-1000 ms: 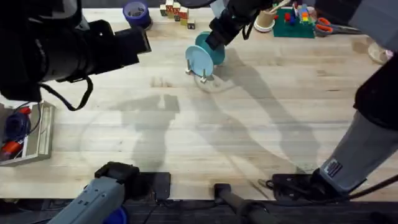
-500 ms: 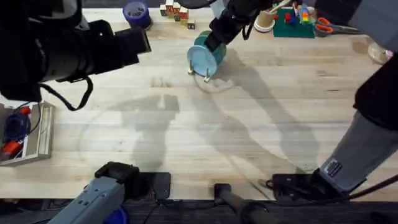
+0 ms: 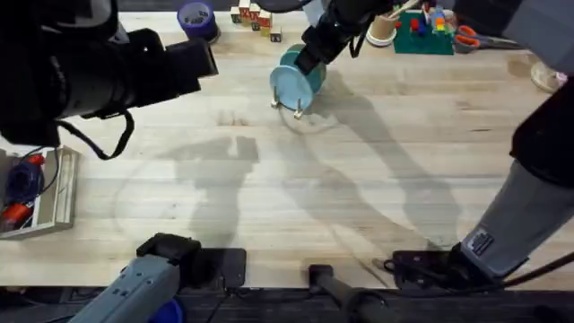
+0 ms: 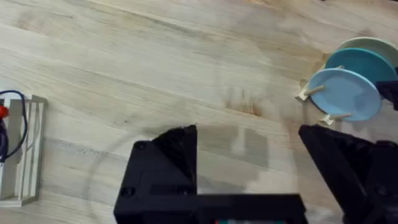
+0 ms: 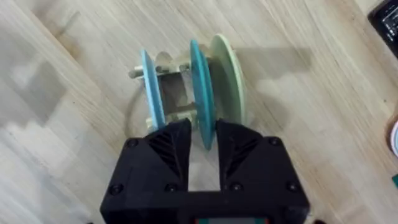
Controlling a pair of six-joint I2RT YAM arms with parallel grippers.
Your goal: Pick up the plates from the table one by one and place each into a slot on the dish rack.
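Turquoise plate (image 5: 200,81) standing on edge in a middle slot of the dish rack (image 5: 168,93), far centre of the bench (image 3: 359,197). Pale blue plate (image 5: 151,87) upright just left of it, one gap apart; pale yellow-green plate (image 5: 230,74) upright close on its right. Right end effector (image 5: 203,140) above the rack, fingers straddling the turquoise plate's rim, whether pressing it unclear. Left end effector (image 4: 249,168) spread apart, raised over bare bench at left, well away from the rack.

A lab bench: pale plank table (image 3: 269,197) edged with toy blocks (image 3: 254,15), tape roll (image 3: 195,16), scissors (image 3: 468,37)
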